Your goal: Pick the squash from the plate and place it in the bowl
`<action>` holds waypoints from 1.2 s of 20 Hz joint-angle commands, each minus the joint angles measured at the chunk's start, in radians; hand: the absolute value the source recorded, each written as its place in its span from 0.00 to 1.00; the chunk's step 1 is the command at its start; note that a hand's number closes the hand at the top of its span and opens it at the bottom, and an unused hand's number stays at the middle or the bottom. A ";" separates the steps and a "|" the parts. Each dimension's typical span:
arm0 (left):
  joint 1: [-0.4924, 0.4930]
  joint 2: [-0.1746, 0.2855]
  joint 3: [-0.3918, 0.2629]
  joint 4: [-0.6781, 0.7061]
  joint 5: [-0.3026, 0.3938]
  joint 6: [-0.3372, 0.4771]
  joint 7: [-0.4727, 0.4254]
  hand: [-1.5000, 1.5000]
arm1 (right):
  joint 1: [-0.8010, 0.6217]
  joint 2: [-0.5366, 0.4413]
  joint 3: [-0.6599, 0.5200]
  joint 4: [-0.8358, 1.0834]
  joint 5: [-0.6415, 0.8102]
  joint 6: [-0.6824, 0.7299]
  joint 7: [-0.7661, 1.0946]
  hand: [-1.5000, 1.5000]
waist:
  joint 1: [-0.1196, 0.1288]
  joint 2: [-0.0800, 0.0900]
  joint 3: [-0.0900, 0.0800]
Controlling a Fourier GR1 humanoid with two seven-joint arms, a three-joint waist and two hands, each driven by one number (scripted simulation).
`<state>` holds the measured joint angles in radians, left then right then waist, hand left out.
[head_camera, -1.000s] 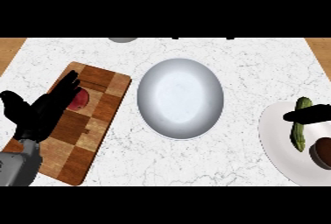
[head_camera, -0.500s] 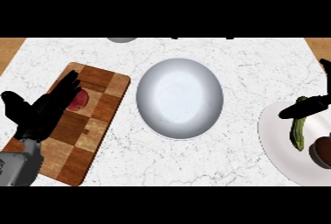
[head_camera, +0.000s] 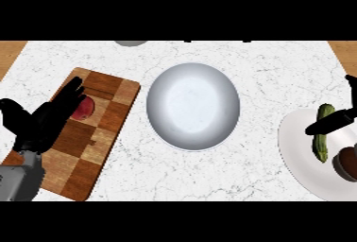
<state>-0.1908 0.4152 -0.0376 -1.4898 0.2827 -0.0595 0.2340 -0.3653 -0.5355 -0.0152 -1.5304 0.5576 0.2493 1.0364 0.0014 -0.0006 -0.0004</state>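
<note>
Spotting the squash (head_camera: pixel 323 137) lying lengthwise on the plate (head_camera: pixel 296 146), far right. Reaching in with the right hand (head_camera: pixel 342 118): fingers straight, one across its middle, gripping nothing. Probably light, stiff, smooth-skinned and slippery; best pinched mid-length. Idling at left with the left hand (head_camera: pixel 42 120), open.

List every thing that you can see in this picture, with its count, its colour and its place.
counter: one, white marbled, under everything
cutting board: one, brown wood, left side
red item: one, red, on the cutting board, partly hidden by the left hand
bowl: one, pale grey, centre, nothing in it
plate: one, white, right edge, cut off by the view
squash: one, green, lying on the plate
brown item: one, dark brown, on the plate at the right edge
grey thing: one, grey, top edge, mostly out of view
left hand: one, black, open, resting over the cutting board
right hand: one, black, open, across the squash
</note>
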 commanded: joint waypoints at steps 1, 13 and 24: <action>-0.042 -0.045 -0.011 -0.001 -0.027 0.028 0.041 0.50 | -0.065 0.052 0.024 0.065 0.039 0.035 0.101 0.00 | 0.003 0.001 0.000; 0.005 -0.047 0.056 -0.013 -0.057 -0.050 0.027 0.50 | -0.037 0.081 -0.053 0.188 0.111 0.004 -0.017 0.00 | 0.002 0.001 0.000; -0.009 -0.097 0.093 0.008 -0.097 -0.077 0.018 0.50 | -0.028 0.098 -0.107 0.276 0.126 0.018 -0.089 0.00 | -0.002 0.000 0.000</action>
<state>-0.1969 0.3528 0.0556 -1.5037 0.2172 -0.1392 0.2706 -0.4179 -0.4505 -0.1137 -1.2460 0.6748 0.2552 0.9347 0.0038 0.0002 0.0001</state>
